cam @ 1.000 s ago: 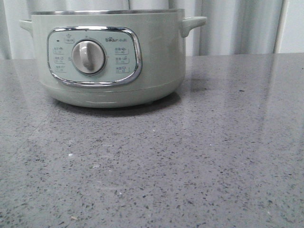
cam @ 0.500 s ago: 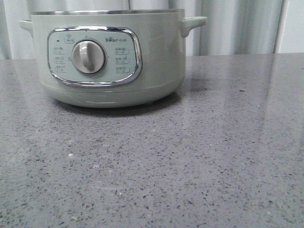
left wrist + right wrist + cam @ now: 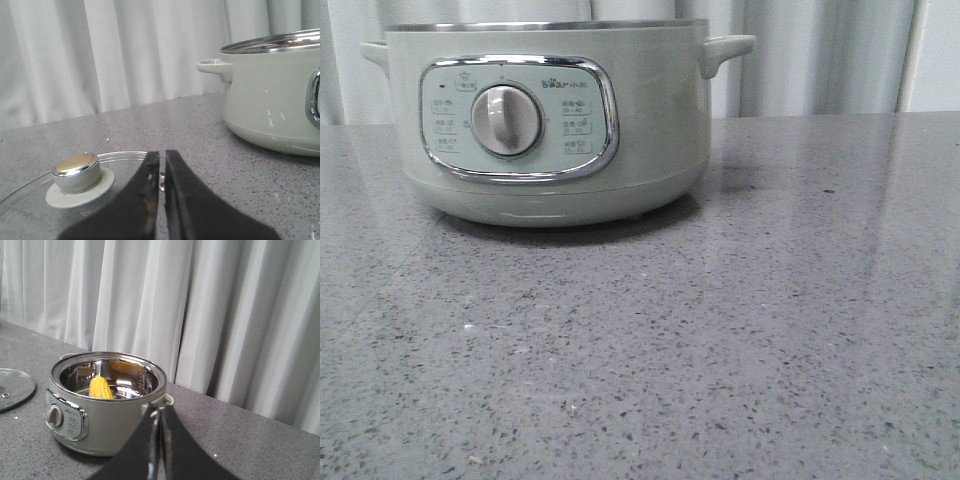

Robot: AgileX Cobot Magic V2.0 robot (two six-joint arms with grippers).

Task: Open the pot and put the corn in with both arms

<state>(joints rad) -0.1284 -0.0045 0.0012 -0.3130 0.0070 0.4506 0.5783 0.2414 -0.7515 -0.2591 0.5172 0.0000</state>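
corn point(image 3: 100, 388): inside pot point(image 3: 107, 405), leaning on wall, tip up
pot spot: bench's far-left part, w/o lid
lid point(image 3: 60, 192): flat on bench, just under left claw point(image 3: 162, 172)
left claw: fingers pressed together, holding nothing
right claw point(image 3: 160, 427): same, empty; pot lies ahead & below
judgement: task looks done

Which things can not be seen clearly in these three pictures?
- Front view: the pot hides its own inside, so the corn shows only in the right wrist view.
- Left wrist view: the lid is cut off by the edge and the left gripper.
- Panel labels: too small.
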